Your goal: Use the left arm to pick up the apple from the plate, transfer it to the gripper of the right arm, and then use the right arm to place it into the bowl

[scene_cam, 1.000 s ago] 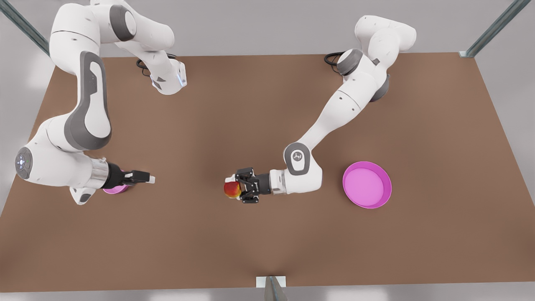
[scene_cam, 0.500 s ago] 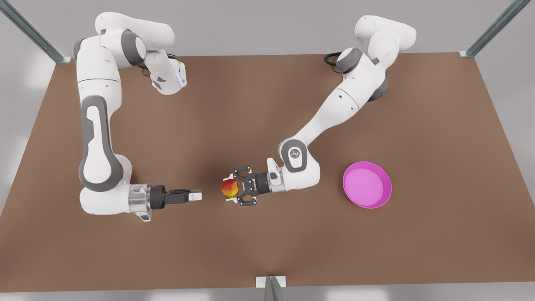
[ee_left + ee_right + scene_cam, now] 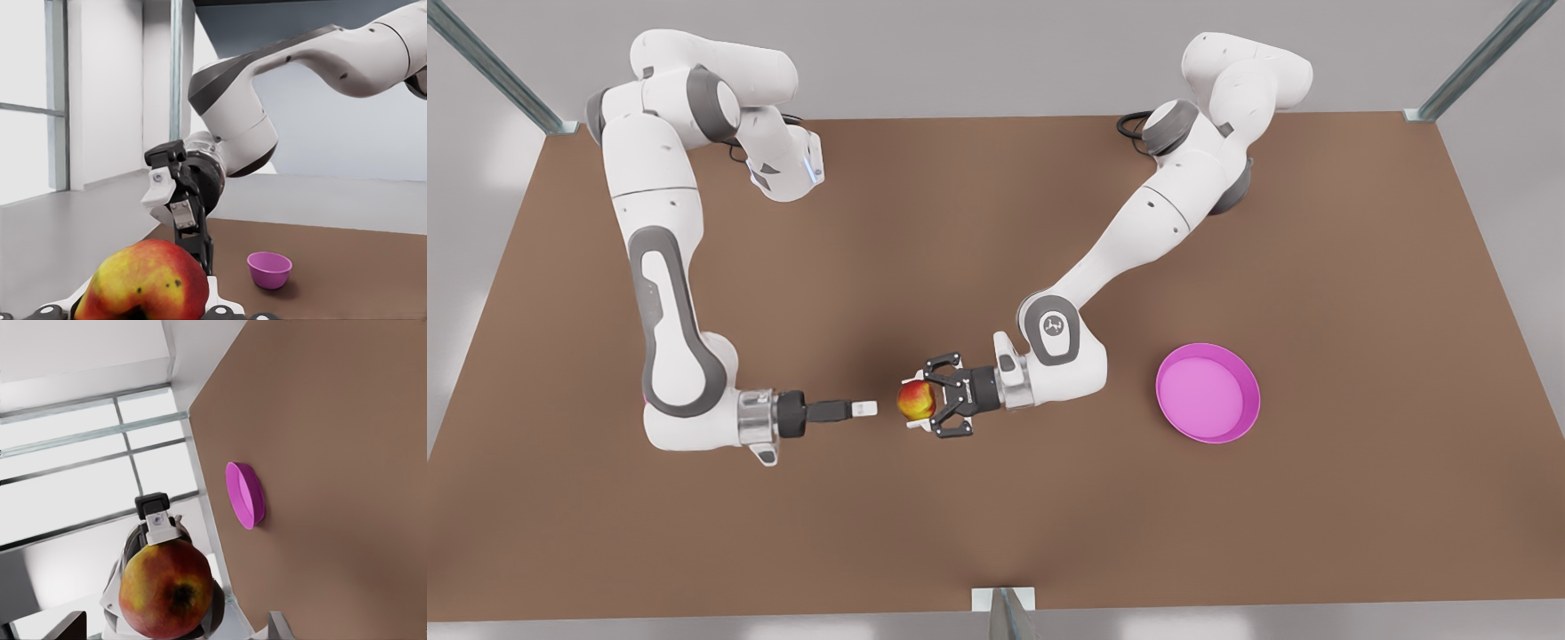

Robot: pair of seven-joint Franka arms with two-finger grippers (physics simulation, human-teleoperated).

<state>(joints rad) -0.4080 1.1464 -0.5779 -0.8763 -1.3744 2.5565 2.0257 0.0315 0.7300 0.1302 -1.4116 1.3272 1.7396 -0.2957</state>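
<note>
The red-and-yellow apple [image 3: 915, 401] hangs above the middle of the table, with my left gripper [image 3: 919, 402], the black claw, shut on it. In the left wrist view the apple [image 3: 143, 283] sits close at the frame's edge. My right gripper [image 3: 864, 409], slim and white-tipped, points at the apple from the front view's left, a short gap away. Its fingers [image 3: 70, 625] stand wide apart and open, with the apple [image 3: 167, 590] ahead of them. The magenta plate [image 3: 1205, 391] lies bare at the front view's right. The small pink bowl [image 3: 269, 269] stands on the table beyond the right gripper [image 3: 175, 207].
The brown table [image 3: 996, 249] has metal frame posts at its back corners [image 3: 1423, 114] and a bracket at the middle of its front edge [image 3: 1003, 601]. The right arm's elbow [image 3: 680, 382] hangs over the table's left side in the front view.
The right arm has swung toward the front view's right, bringing its gripper from over the bowl to just short of the apple. The left gripper holds the apple almost still.
</note>
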